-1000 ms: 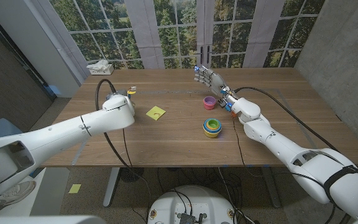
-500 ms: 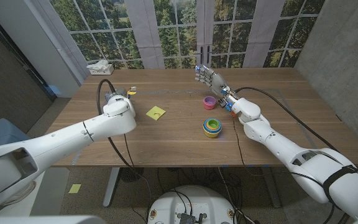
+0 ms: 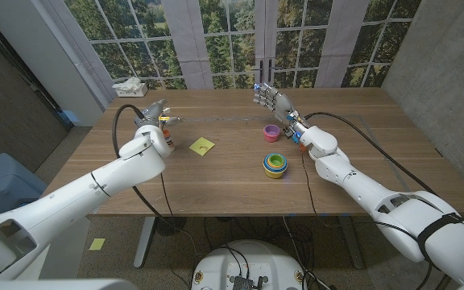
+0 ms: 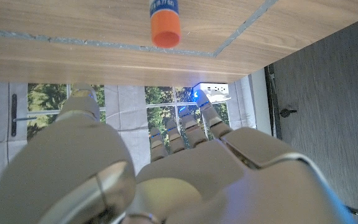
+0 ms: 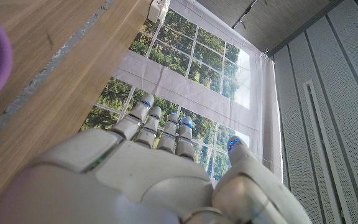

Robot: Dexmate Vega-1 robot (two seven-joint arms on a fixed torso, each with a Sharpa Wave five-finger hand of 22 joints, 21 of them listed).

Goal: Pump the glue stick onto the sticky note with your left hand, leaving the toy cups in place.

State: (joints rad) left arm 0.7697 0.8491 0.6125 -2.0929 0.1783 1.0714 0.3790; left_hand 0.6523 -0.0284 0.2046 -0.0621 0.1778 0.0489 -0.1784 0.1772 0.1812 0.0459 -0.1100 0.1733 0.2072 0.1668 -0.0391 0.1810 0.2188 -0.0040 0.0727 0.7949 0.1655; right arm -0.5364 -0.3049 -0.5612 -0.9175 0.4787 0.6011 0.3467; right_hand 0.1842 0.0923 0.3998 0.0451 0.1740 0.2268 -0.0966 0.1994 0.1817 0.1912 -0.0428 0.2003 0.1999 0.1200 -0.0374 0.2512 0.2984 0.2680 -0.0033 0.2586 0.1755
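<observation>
Glue stick stands upright on the bench just below the left hand, whose spread, empty fingers point past it.

Matt wood-grain table, glossy plastic toy cups, smooth paper sticky note, glossy white-shelled arms.

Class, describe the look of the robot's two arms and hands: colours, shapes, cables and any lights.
Both arms have smooth, rounded, glossy white shells. A black cable loops beside the left arm and another trails along the right arm, which has a black band near the shoulder. The left hand and right hand are grey and metallic with jointed fingers; small blue lights glow on the fingertips.
</observation>
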